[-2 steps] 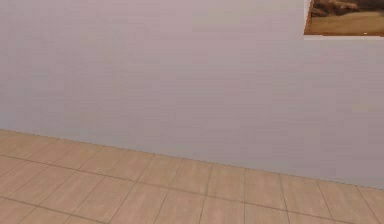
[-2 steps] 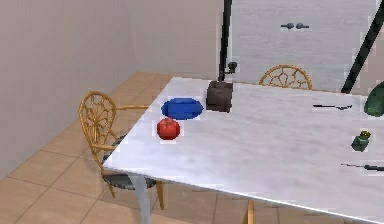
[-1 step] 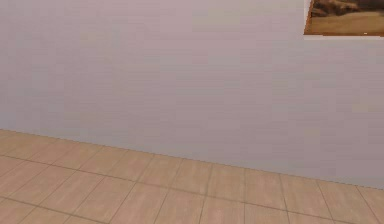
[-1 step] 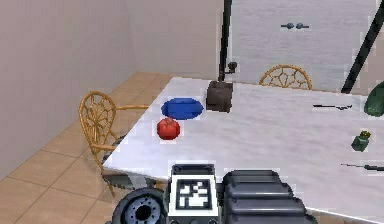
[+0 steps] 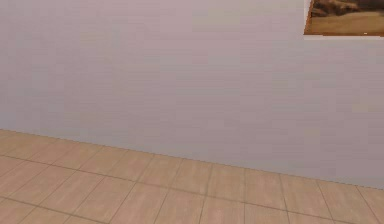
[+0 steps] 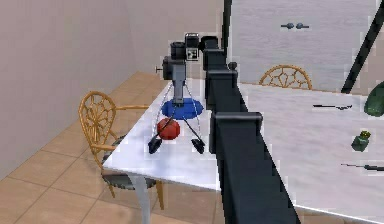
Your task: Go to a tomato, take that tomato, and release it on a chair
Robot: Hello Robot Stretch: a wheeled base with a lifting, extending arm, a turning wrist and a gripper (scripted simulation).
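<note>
A red tomato (image 6: pixel 168 128) shows at the near-left part of a white table (image 6: pixel 290 130), just by a blue plate (image 6: pixel 188 106). My gripper (image 6: pixel 176 146) hangs from the dark arm (image 6: pixel 235 130) right at the tomato, its thin fingers (image 6: pixel 154 145) reaching down either side. With its fingers spread wide, the gripper does not hold the tomato. A wicker chair (image 6: pixel 101 122) with a grey seat stands at the table's left end. A second wicker chair (image 6: pixel 285 76) stands at the far side.
A dark green object (image 6: pixel 376 99) and small dark items (image 6: pixel 362 140) lie on the table's right part. In the forward view a plain wall (image 5: pixel 180 80) stands close ahead over tan tile floor (image 5: pixel 120 190), with a framed picture (image 5: pixel 345 17) at upper right.
</note>
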